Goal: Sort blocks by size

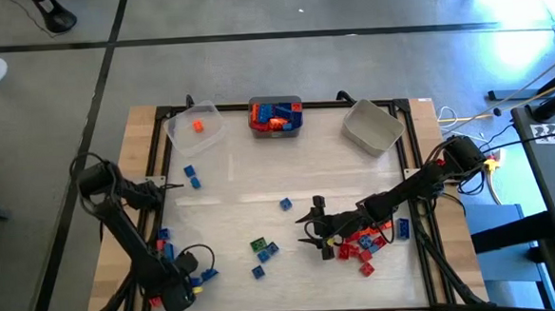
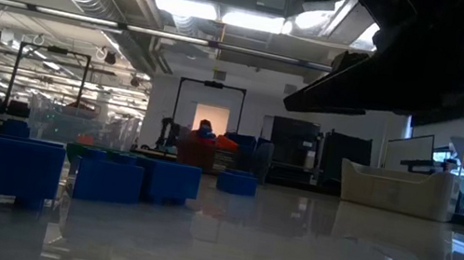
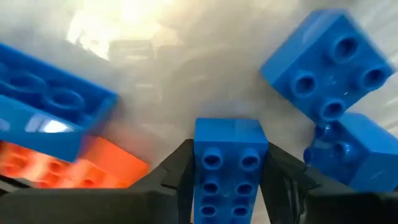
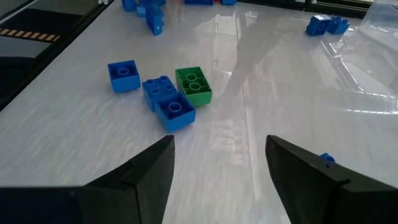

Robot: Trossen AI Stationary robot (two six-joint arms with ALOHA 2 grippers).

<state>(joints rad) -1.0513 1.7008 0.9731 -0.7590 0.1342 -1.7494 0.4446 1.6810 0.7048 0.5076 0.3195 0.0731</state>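
Blue brick (image 3: pixel 230 168) between the left gripper's (image 3: pixel 227 180) fingers at the table's near-left corner

Both dark fingers (image 3: pixel 177 177) press its two long sides, clamped on it, with more blue and orange blocks lying just beside. Over at the right, the right gripper (image 1: pixel 312 228) hangs with its fingers (image 4: pixel 143 171) spread apart and nothing between them, beside the red pile (image 1: pixel 363 241), facing a green block (image 4: pixel 194 86) and three blue ones (image 4: pixel 158 93).

A clear bin (image 1: pixel 196 127) sits at the far left of the pale worktop (image 1: pixel 288 179). A grey bin (image 1: pixel 371 127) stands at the far right. A third bin (image 1: pixel 275 117) sits between them.
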